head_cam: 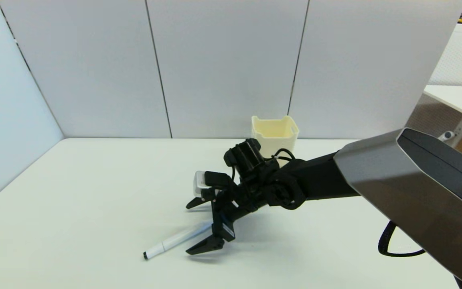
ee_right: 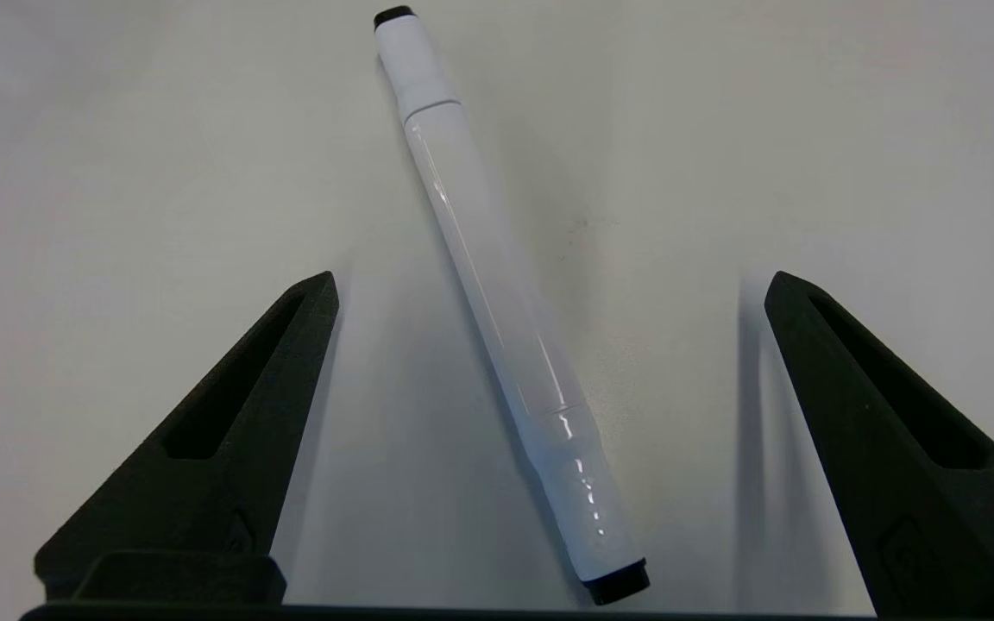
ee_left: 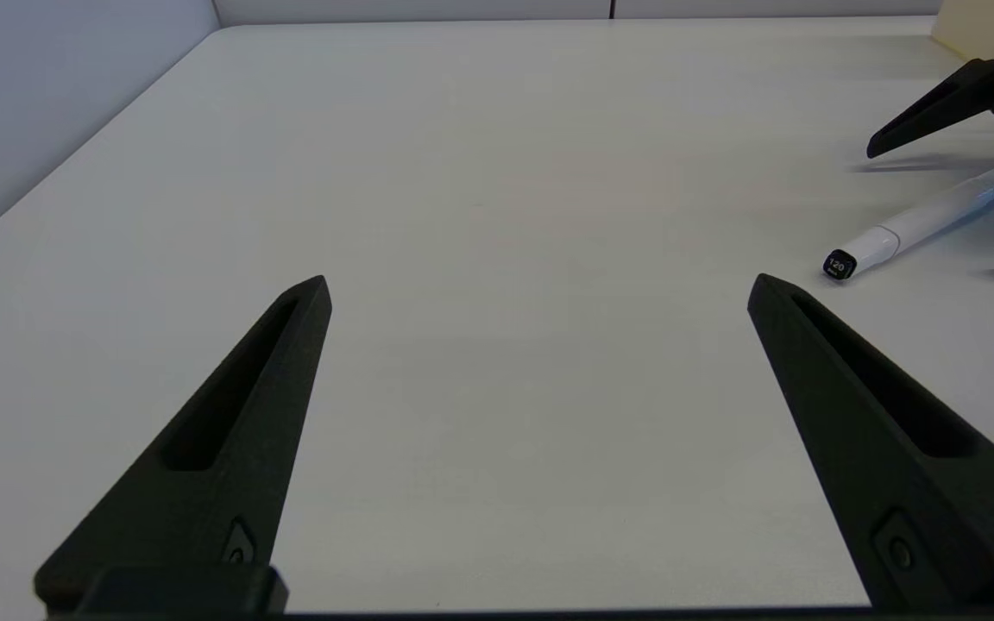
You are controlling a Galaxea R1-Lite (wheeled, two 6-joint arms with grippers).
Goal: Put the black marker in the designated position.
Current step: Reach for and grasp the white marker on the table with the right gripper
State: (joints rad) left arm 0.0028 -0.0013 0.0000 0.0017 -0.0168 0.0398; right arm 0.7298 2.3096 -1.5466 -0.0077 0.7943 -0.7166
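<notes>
We see a white counter (head_cam: 94, 192) enclosed by pale panel walls. Our right arm reaches in across the counter, and its right tool (head_cam: 201, 226) hangs low over the surface with its two black fingers spread wide apart, gripping nothing.

The black marker (head_cam: 177, 240), a slim white-barrelled pen with small black tips, lies flat on the counter directly under this right tool. In the right wrist view the marker (ee_right: 501, 310) sits in the gap between the two spread fingers, slanted across it, touching neither. One black tip lies close in by the base of the tool; the other points out past the fingertips. We cannot tell whether the fingertips touch the counter.

Behind the right tool, against the back wall, stands a cream bin (head_cam: 275, 134), upright with its mouth open, well apart from the marker.

Our left tool (ee_left: 540, 289) appears only in its own wrist view. Its fingers are also spread wide, with bare counter between them. From there the marker (ee_left: 915, 226) lies off to one side, beyond the left tool's fingertips, with the right tool's fingers on either side of the marker's far end.
</notes>
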